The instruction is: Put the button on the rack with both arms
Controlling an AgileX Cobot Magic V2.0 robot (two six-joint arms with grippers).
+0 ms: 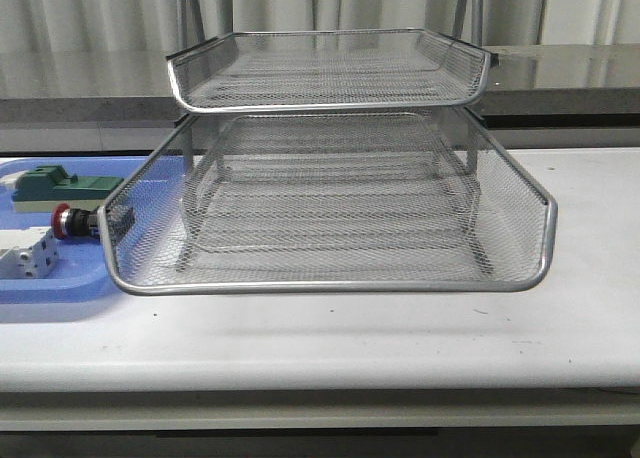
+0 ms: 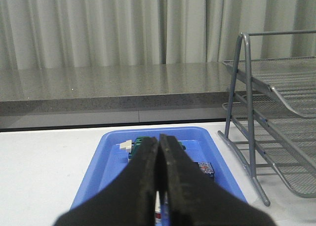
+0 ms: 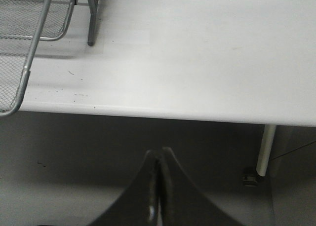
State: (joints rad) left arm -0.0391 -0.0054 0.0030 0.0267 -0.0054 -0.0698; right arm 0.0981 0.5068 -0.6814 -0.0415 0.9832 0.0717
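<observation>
The button (image 1: 66, 221) lies on its side in a blue tray (image 1: 60, 290) at the left, its red head pointing left and its dark body partly behind the rack's mesh. The silver wire rack (image 1: 330, 287) fills the middle of the table, its lower tray pulled forward under an upper one. Neither arm shows in the front view. In the left wrist view my left gripper (image 2: 159, 137) hangs shut and empty above the blue tray (image 2: 106, 162), hiding most of its contents. My right gripper (image 3: 160, 151) is shut on nothing, in front of the table's front edge.
In the tray, a green part (image 1: 62, 186) lies behind the button and a white-grey terminal block (image 1: 28, 255) in front of it. The rack's frame post (image 2: 250, 112) stands just right of the tray. The rack's corner (image 3: 29, 38) nears the table edge (image 3: 163, 113).
</observation>
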